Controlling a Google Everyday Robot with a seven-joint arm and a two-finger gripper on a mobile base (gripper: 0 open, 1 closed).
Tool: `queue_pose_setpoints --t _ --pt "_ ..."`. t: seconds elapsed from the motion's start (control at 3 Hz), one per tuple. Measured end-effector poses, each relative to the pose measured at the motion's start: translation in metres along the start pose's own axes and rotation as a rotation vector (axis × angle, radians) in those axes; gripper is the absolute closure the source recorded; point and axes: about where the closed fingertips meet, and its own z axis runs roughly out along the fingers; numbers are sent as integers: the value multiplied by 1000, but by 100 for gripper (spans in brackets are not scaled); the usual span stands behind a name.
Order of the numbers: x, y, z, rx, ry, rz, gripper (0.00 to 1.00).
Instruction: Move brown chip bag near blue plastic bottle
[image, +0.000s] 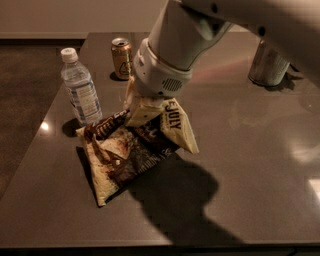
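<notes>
Robot's hand (143, 111) is sitting just left of the worktop's centre, tucked under the bulky white wrist (162, 75). It is opening at the top edge of the brown chip bag (125, 155), releasing the crinkled foil. Bag is hanging partly lifted at that edge. A cream flap with dark lettering is folding out toward 4 o'clock of the hand. Rest of the bag is trailing toward 7 o'clock, its lower corner resting on the worktop (250, 170). At 9 o'clock of the hand the blue plastic bottle (80, 91) is standing upright, white cap on. Bag's nearest corner is lying just beside its base; contact unclear. At 11 o'clock a gold can (121, 58) is standing upright, apart from both. A dull metal container (267, 64) is standing well apart at 2 o'clock. Arm's shadow (175, 200) is falling on the worktop at 5 o'clock of the bag.
</notes>
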Motion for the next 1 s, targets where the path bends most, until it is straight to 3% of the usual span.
queue_pose_setpoints --t 0.33,1.0 --pt "-10 -7 18 -19 -1 1 61" --pt "-6 -35 39 -5 42 46 15"
